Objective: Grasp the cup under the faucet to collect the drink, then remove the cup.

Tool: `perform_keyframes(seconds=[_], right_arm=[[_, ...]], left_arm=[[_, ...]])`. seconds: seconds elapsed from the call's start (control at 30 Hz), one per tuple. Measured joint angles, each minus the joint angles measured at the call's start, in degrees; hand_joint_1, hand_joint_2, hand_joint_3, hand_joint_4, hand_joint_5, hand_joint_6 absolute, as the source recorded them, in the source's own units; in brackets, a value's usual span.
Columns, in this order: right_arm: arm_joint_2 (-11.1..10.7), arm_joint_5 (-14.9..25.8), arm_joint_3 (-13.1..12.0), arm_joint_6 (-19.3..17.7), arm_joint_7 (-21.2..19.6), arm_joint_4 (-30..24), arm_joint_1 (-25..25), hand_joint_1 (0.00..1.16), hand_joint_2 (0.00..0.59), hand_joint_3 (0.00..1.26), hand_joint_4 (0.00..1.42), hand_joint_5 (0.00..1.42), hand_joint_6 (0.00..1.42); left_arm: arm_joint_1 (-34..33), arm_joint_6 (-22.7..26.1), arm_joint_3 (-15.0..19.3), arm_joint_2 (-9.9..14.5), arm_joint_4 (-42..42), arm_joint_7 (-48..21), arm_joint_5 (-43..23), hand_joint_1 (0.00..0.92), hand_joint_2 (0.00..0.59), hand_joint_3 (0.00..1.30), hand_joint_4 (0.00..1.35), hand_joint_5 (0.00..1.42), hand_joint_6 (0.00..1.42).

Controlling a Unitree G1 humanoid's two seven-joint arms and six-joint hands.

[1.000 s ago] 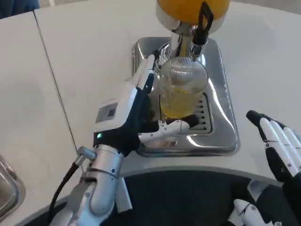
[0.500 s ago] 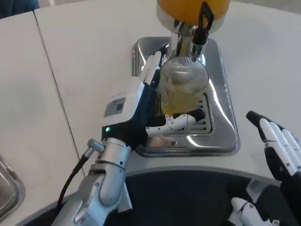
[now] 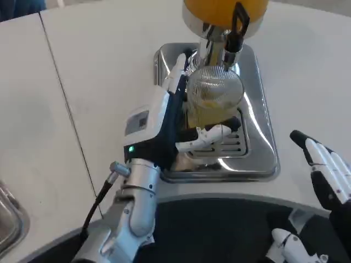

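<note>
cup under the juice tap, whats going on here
The robot's left hand is closing on a ribbed clear cup standing on the metal drip tray, right below the faucet of an orange drink dispenser. The cup already holds some yellow drink. The right hand is held open above the white table, off to the side, holding nothing. The cup has not been taken away from the tray.

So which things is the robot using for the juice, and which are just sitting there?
Using:
- ribbed glass cup, part full of yellow drink
- faucet with black lever
- orange juice tank
- steel drip tray
- left hand, closing on the cup

Just there:
- right hand, waiting
- metal object, lower left
</note>
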Motion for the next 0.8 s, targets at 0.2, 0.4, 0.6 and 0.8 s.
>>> perform_keyframes(seconds=[0.2,0.4,0.6,0.8], right_arm=[[1.36,0.96,-1.72,0.58,1.85,0.0,-1.4,0.25,0.463,0.0,0.0,0.0,0.0],[2.38,0.96,-3.45,2.07,3.68,-0.01,-3.18,0.24,0.456,0.0,0.0,0.0,0.0],[3.31,0.09,-3.45,4.75,6.19,-0.03,-5.52,0.25,0.449,0.0,0.0,0.0,0.0],[3.94,-0.37,-3.08,5.97,8.42,-0.04,-7.46,0.25,0.45,0.0,0.0,0.0,0.0]], left_arm=[[-0.09,4.73,-1.65,-2.96,-0.01,5.8,3.33,0.465,0.041,0.84,1.04,1.28,1.42],[0.12,4.82,-1.96,-5.32,-0.12,7.76,2.54,0.596,0.055,1.1,1.28,1.42,1.42],[0.71,5.33,0.12,-7.11,-2.46,7.2,-1.19,0.65,0.026,1.12,1.24,1.42,1.42],[0.99,6.0,1.33,-6.9,-4.17,6.82,-1.85,0.671,0.0,1.13,1.21,1.42,1.42]])
